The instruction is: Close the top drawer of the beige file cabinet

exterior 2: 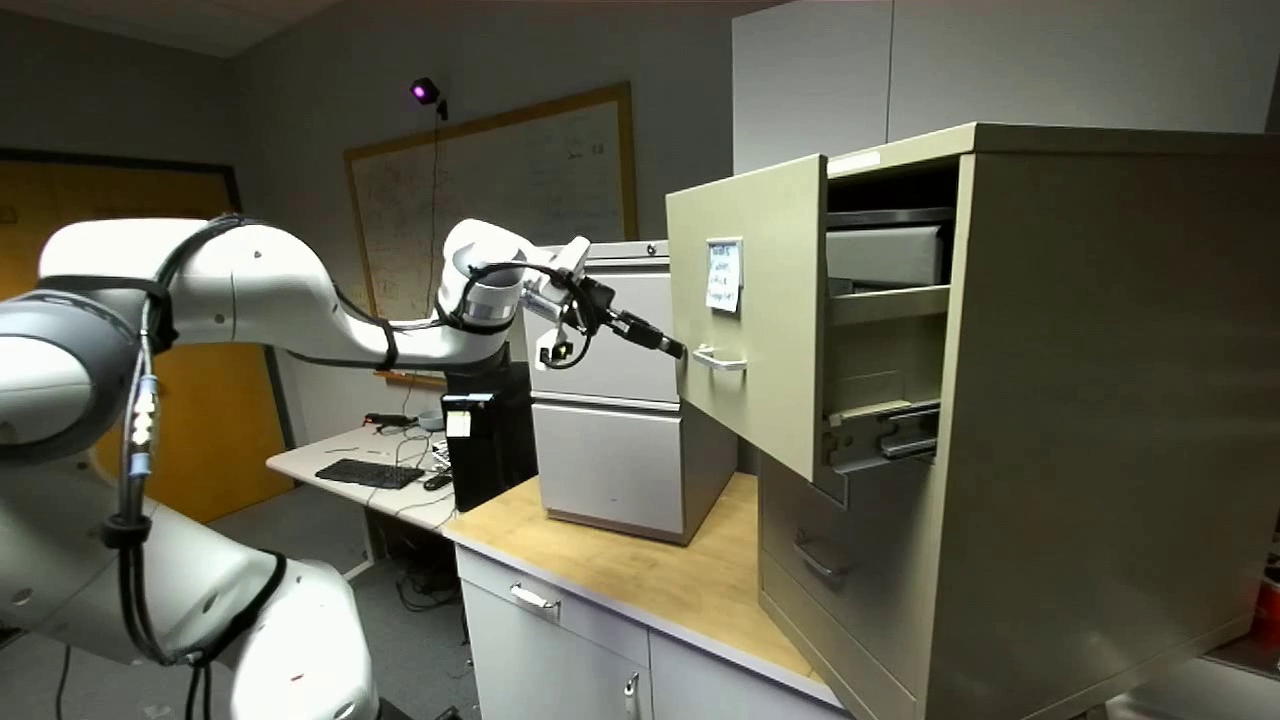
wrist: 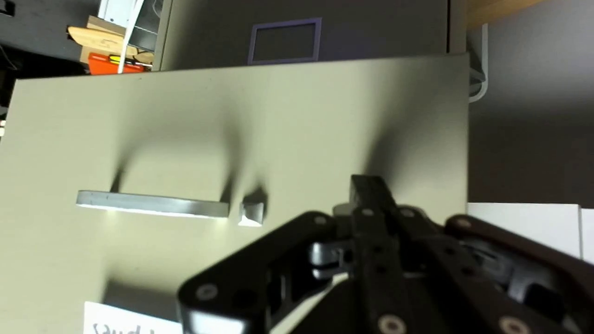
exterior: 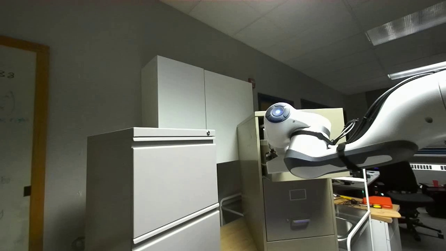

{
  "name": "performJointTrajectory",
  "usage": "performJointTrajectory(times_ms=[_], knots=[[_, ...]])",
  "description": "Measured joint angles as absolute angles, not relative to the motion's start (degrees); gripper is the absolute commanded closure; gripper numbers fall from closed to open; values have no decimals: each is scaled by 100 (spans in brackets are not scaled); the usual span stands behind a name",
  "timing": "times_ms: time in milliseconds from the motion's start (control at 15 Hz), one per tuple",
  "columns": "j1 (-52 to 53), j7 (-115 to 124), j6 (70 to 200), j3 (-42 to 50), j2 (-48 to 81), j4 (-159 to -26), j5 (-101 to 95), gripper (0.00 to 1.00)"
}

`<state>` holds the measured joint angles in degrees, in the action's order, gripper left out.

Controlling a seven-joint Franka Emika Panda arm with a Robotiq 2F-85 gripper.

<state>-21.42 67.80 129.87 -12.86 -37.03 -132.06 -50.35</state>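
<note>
The beige file cabinet [exterior 2: 1100, 400] shows in both exterior views [exterior: 249, 157]. Its top drawer [exterior 2: 770, 260] is pulled out, with grey box-like contents and the side rail visible behind its front. The front carries a silver handle [exterior 2: 720, 360] and a paper label. My gripper [exterior 2: 674, 348] is at the front's lower part, near the side edge beside the handle. In the wrist view, which stands upside down, the gripper [wrist: 369, 183] has its fingers together with nothing between them, over the drawer front [wrist: 301, 130]. I cannot tell whether the tips touch it. The arm mostly hides the gripper in an exterior view [exterior: 271, 154].
A pale grey lateral cabinet [exterior 2: 610, 465] stands beside the beige one on a wooden countertop [exterior 2: 570, 530]. A white cupboard [exterior: 181, 97] hangs on the wall behind. A closed lower drawer [exterior: 298, 212] is below. A white rail [exterior: 359, 226] stands beside the cabinet.
</note>
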Motion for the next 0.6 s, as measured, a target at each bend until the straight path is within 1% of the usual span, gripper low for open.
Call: performJointTrajectory(times_ms=[267,600], knots=[[-1958,7053,12983,-1090,-3335,-12994,-5493,100],[-1603,7058,12988,-598,-2624,-12400,-5720,100]])
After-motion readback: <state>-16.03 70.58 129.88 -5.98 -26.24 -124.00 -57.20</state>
